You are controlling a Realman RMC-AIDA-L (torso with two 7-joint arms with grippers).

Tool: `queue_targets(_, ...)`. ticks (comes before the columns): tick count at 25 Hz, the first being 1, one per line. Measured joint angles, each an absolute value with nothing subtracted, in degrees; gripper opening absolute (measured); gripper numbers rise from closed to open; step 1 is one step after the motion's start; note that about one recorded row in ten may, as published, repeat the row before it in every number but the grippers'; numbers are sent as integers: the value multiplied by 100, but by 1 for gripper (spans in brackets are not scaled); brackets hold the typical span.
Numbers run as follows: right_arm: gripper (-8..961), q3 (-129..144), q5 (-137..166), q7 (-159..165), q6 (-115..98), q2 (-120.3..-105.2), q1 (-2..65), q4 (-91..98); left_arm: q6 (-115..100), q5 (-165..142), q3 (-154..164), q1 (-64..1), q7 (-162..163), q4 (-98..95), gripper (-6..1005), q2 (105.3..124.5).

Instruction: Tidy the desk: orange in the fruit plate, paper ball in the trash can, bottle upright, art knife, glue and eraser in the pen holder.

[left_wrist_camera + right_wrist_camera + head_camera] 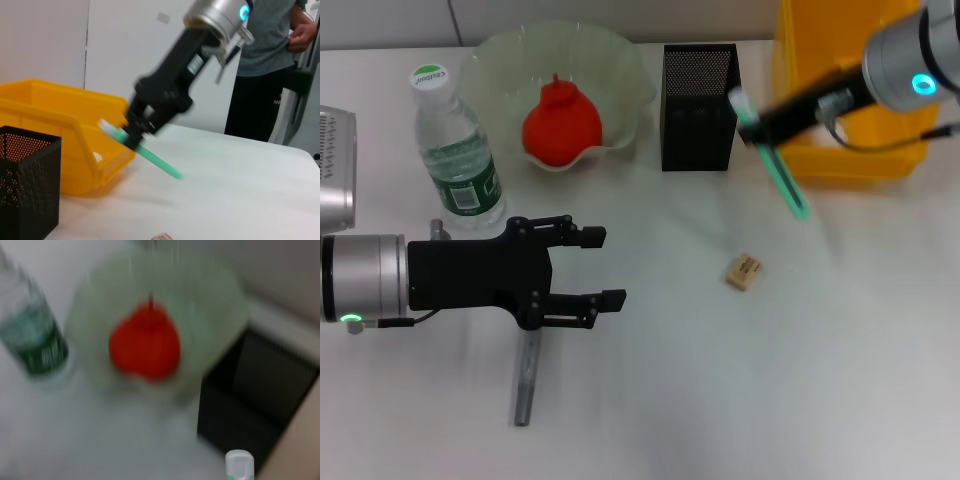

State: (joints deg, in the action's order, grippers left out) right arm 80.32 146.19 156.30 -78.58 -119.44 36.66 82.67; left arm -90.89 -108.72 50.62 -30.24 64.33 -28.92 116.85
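R gripper [752, 128], black, is up in the air just right of the tall square black mesh pen holder [699, 108] and in front of the big bright yellow plastic trash can [840, 90]. Its fingers are clamped on the long slim mint-green art knife [782, 175] near the white end; the knife hangs tilted, lower tip pointing down and away from the holder, clear of the plain white desk [800, 380]. L wrist view shows the same: jaws closed on the knife's upper part, green shaft slanting down beside the bin.

L gripper [604, 268], black w/ silver wrist, hovers low over the desk's near left, fingers spread wide w/ nothing between them. Thin grey glue stick [526, 380] lies flat on the desk, partly under that gripper.

Clear plastic bottle [456, 160] w/ dark green label stands upright, just left of the pale green wavy-rimmed fruit plate [620, 75]; the red-orange orange [560, 125] sits inside the plate. Tiny tan eraser [744, 271] lies on open desk, in front of the holder, well apart from both grippers.

Paper ball: only a white bit shows inside the bin in the L wrist view, can't tell what it is.
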Motion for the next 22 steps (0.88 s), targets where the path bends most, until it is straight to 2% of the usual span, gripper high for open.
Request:
queue_targets(8,177,8079,13712,15060,-5732,-11951,3468,8027,-9058,-10872,5039,-3023,6412,-2891,798,11698)
queue_targets(22,178,8311,13137,14677,-3722,-11936,3554,7049,-9060,-10872,5018,-3065,6424,-2906,798,11712)
